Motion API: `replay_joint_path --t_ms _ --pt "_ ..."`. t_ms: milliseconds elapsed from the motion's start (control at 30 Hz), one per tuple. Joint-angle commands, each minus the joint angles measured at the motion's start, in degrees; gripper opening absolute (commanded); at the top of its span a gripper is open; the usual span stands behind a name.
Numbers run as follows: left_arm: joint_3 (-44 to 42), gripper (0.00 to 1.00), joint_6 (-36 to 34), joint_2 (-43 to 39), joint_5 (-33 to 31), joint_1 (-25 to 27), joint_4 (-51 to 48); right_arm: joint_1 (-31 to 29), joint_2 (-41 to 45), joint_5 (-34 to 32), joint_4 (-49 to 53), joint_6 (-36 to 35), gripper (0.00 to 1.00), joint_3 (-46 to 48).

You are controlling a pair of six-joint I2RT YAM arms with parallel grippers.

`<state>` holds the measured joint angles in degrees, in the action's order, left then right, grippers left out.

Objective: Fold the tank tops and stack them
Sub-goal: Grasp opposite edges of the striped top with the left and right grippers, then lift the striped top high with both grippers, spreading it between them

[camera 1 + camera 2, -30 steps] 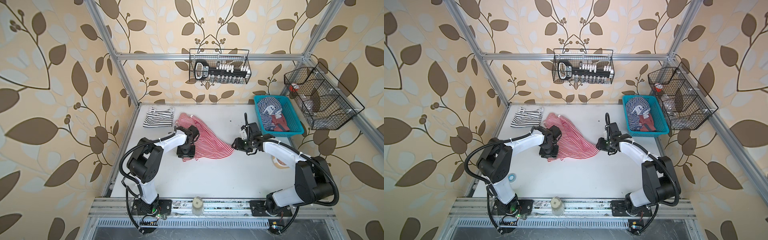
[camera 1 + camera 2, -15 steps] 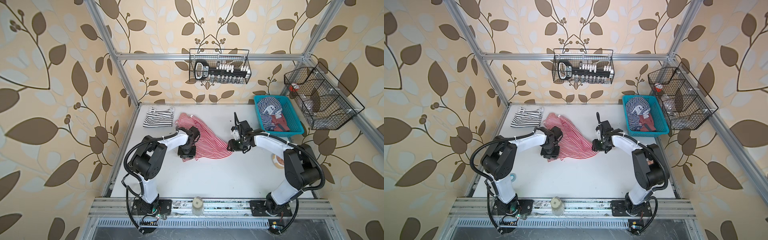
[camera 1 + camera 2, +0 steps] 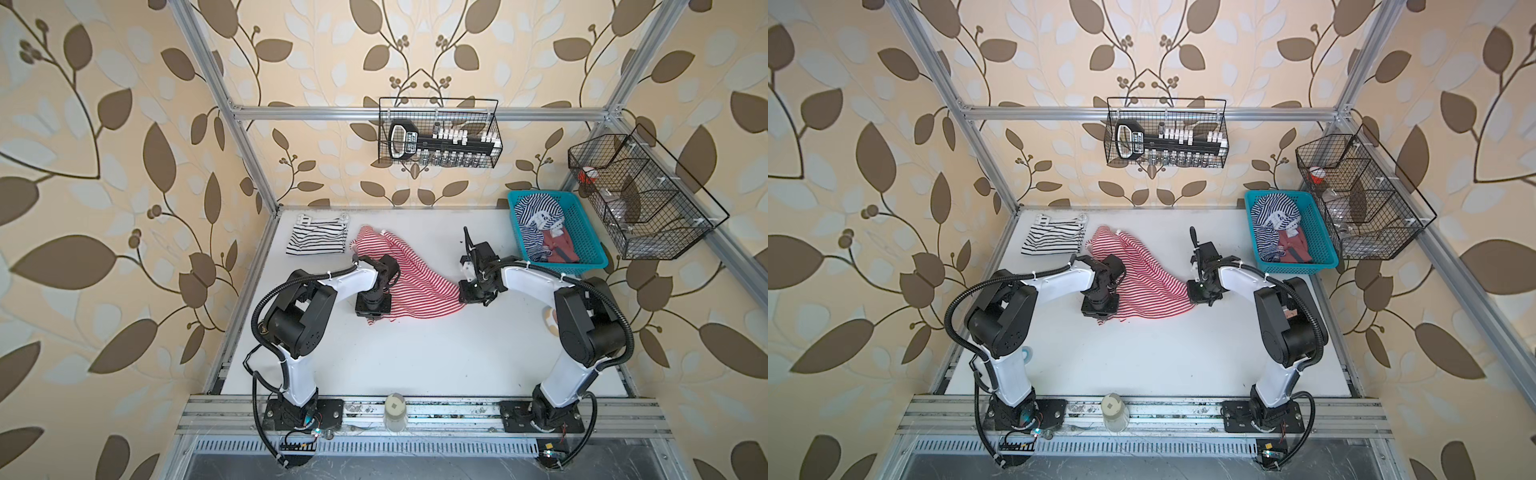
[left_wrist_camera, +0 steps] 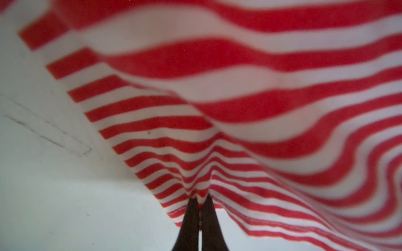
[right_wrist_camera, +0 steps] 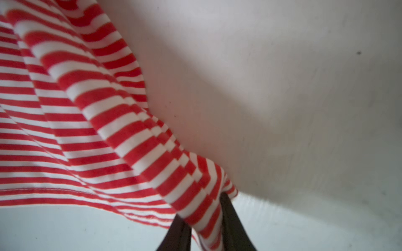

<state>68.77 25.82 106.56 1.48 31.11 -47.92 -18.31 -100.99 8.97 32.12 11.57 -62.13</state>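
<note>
No writing can be read anywhere; the label on the black tool in the wire basket (image 3: 438, 135) hung over the desk's far edge is too small to make out. A second wire basket (image 3: 640, 195) hangs at the far right corner, and beside it a teal basket (image 3: 590, 241) on the desk (image 3: 415, 357) holds more striped and reddish clothes.

The black-striped tank top (image 3: 316, 235) lies folded flat at the far left corner. Just beside it, toward the middle, the red-striped tank top (image 3: 411, 282) is spread loosely, rumpled at its far end, with wavy folds.

The left end effector (image 4: 199, 206) is clamped on the hem at one near corner of the red-striped tank top, its fingers (image 4: 188, 217) pressed together on a pinch of cloth. The right end effector (image 5: 204, 215) is clamped on the other near corner, a thick fold of fabric between its fingers (image 5: 230, 217). Both arms crowd the cloth's near edge in both top views.
</note>
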Motion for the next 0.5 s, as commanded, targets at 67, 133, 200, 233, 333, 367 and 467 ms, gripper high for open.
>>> replay_joint_path --t_ms 67,133,200,233,333,367,467 --pt "1.1 0.0 0.19 -3.65 -1.58 0.09 -4.09 0.19 2.95 -0.06 4.44 -1.03 0.0 -2.58" --pt "3.0 0.0 0.06 -7.31 -2.68 -0.03 -5.43 0.17 5.9 1.58 6.26 -1.27 0.0 -3.76" --pt "5.65 0.0 -0.16 -11.2 -4.05 -0.3 -7.01 0.2 9.45 2.77 7.42 -1.1 0.0 -4.93" --pt "7.29 0.0 -0.31 -13.21 -4.64 -0.52 -7.58 0.28 11.48 3.32 7.89 -0.79 0.0 -5.75" --pt "11.74 0.0 -1.05 -18.31 -5.44 -1.92 -8.15 1.36 17.15 5.29 8.02 0.46 0.0 -8.25" --pt "12.89 0.0 -1.25 -19.7 -5.27 -2.39 -8.07 1.79 18.68 6.05 7.75 1.09 0.0 -8.77" --pt "17.53 0.0 -2.47 -22.48 -5.06 -3.75 -8.87 3.65 22.55 9.12 7.22 2.71 0.0 -11.96"
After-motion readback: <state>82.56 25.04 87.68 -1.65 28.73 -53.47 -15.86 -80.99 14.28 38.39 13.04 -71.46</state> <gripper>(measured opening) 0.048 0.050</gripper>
